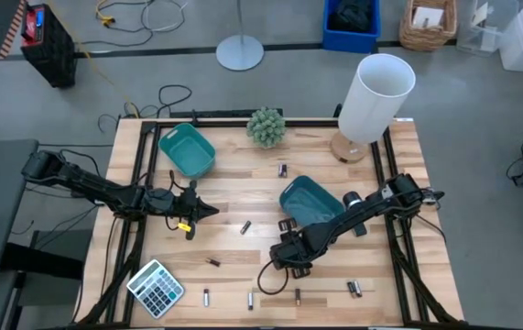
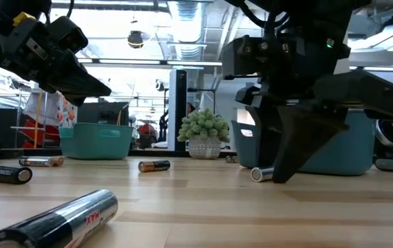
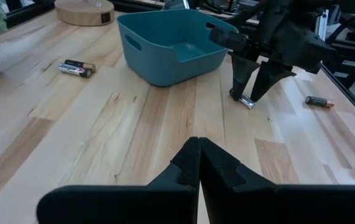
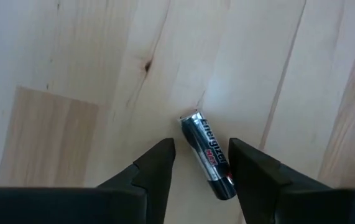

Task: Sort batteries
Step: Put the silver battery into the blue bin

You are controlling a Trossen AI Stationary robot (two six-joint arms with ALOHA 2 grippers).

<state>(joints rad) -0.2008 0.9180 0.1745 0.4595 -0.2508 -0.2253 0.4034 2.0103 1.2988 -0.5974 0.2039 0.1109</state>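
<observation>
right tool point(image 4: 199, 163) open astride a battery point(image 4: 207, 155) near table centre | left tool point(image 3: 199, 163) closed, empty | sorting barely begun: batteries scattered across table point(image 1: 234, 192)

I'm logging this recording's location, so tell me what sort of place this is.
Probably a robotics lab or workshop: a wooden table in a black frame stands on a grey floor with loose cables, storage bins behind, and exposed ceiling ducts overhead.

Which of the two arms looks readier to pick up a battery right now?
The right. Its gripper is open, fingers on either side of a silvery battery lying on the table. The left gripper is shut, with no battery close by.
</observation>
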